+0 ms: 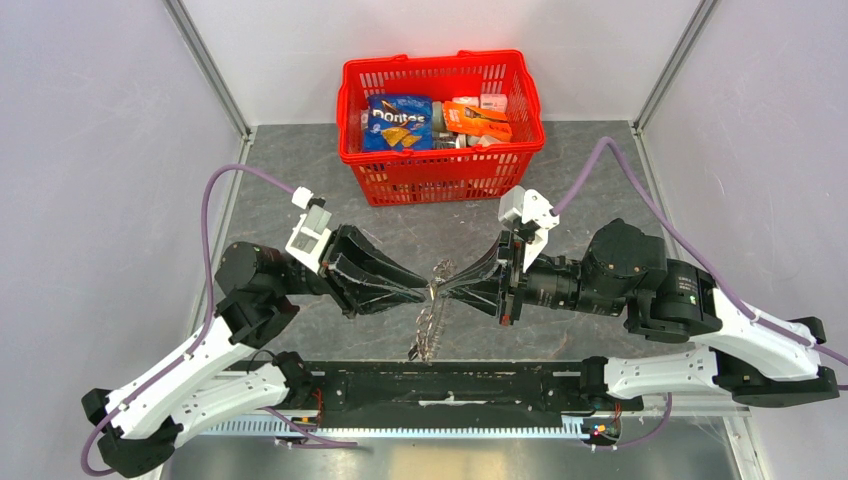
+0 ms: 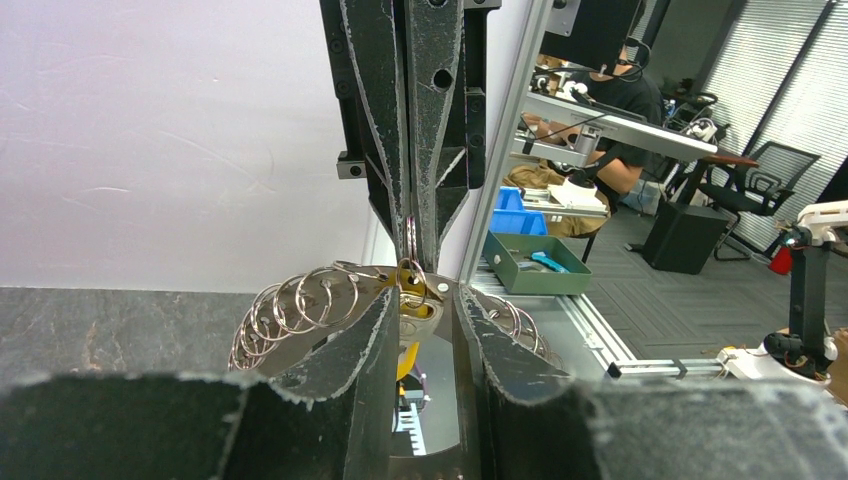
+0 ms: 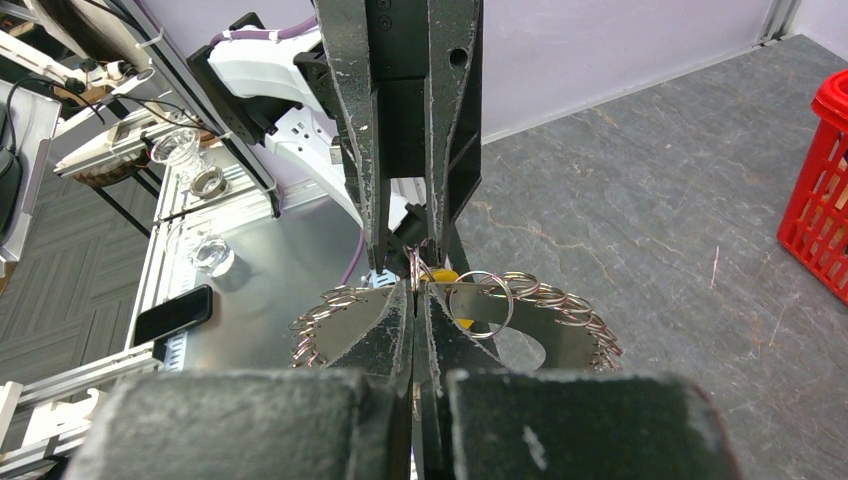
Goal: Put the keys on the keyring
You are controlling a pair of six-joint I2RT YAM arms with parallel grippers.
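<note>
two robot arms meet nose to nose above the middle of the grey table [image 1: 290,180], with the keyring [image 3: 565,328] held between them, apparently up off the surface. the right gripper [image 2: 415,225] is pinched flat on the ring's upper edge, seemingly as an anchor that steadies it while the other arm works. facing it, the left gripper [image 3: 410,252] has its fingers a narrow gap apart, and the yellow key [image 2: 412,300] lies in that gap beside the small split rings. no view shows whether those fingers actually press on the key. the dark key cannot be picked out. holding the work aloft looks deliberate, since it leaves the toothed rim free all round so a key can be turned onto a loop. room is tightest where it counts, with the two sets of fingertips nearly meeting, so any threading motion probably has to be small. farther out there is more freedom: the red basket [image 1: 440,178] sits well behind the grippers, the black rail [image 1: 450,385] runs along the near edge, and the white side panels [image 1: 100,150] stand well apart from both arms.
</note>
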